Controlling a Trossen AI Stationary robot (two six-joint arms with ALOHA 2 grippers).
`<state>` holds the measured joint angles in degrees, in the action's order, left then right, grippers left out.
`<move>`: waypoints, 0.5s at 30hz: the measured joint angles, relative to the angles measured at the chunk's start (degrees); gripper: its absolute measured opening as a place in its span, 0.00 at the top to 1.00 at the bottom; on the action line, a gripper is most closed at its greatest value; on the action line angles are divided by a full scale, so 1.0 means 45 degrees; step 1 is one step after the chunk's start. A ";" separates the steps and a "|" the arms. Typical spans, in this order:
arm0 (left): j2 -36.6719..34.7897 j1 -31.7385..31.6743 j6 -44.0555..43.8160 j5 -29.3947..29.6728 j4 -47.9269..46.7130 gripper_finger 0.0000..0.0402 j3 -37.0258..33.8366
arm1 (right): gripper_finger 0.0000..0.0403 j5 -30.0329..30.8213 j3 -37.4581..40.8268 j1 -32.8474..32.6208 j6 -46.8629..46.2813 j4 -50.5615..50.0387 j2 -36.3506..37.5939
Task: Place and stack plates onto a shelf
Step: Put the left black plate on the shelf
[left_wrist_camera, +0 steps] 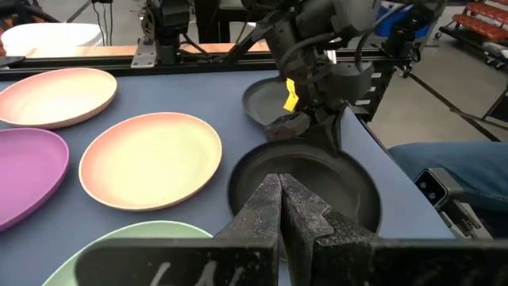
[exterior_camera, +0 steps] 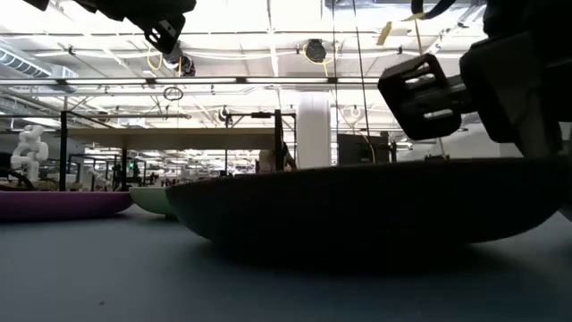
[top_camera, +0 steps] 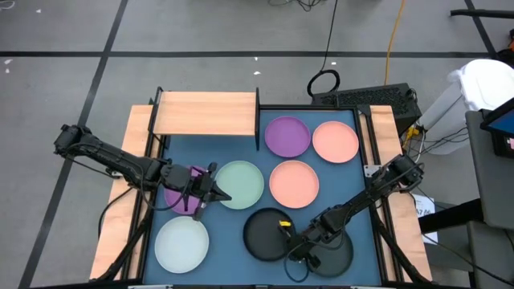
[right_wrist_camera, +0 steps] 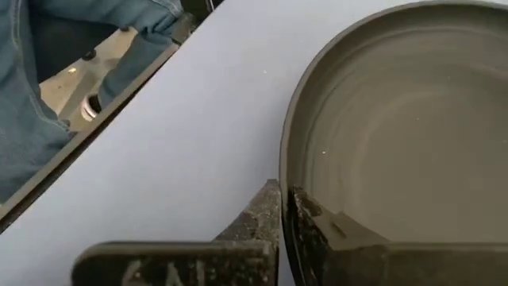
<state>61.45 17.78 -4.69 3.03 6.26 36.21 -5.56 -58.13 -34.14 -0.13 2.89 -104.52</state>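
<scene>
A black plate (top_camera: 265, 234) lies near the table's front, and my right gripper (top_camera: 289, 233) is shut on its right rim. A second black plate (top_camera: 337, 255) sits under that arm. My left gripper (top_camera: 215, 193) hangs shut and empty above the table, between a purple plate (top_camera: 178, 191) and the pale green plate (top_camera: 239, 184). A whitish plate (top_camera: 181, 243), two pink plates (top_camera: 294, 182) (top_camera: 335, 140) and another purple plate (top_camera: 287, 135) rest flat on the table. The light-wood shelf (top_camera: 205, 112) stands at the far left with nothing on it. My right gripper pinches the black plate's rim (right_wrist_camera: 287, 171) on the side toward the table's right edge. One finger (right_wrist_camera: 317, 218) is inside the plate and the other (right_wrist_camera: 258, 210) is outside. The fingers slant down from the table's right. The plate looks level on the table (exterior_camera: 375, 210).
Wooden side rails (top_camera: 120, 233) run along both sides of the blue-grey tabletop. A person in jeans (right_wrist_camera: 48, 71) sits by the table's near edge. Bare table shows in front of the shelf (top_camera: 209, 148).
</scene>
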 joint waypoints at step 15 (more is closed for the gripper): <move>0.0000 0.0000 -0.0163 0.0000 -0.0030 1.00 -0.0005 | 1.00 0.1093 0.0005 -0.0390 0.0624 -0.0355 0.1506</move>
<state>61.45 17.78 -5.42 3.03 6.13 36.18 -0.65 -58.11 -35.90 2.68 1.30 -97.75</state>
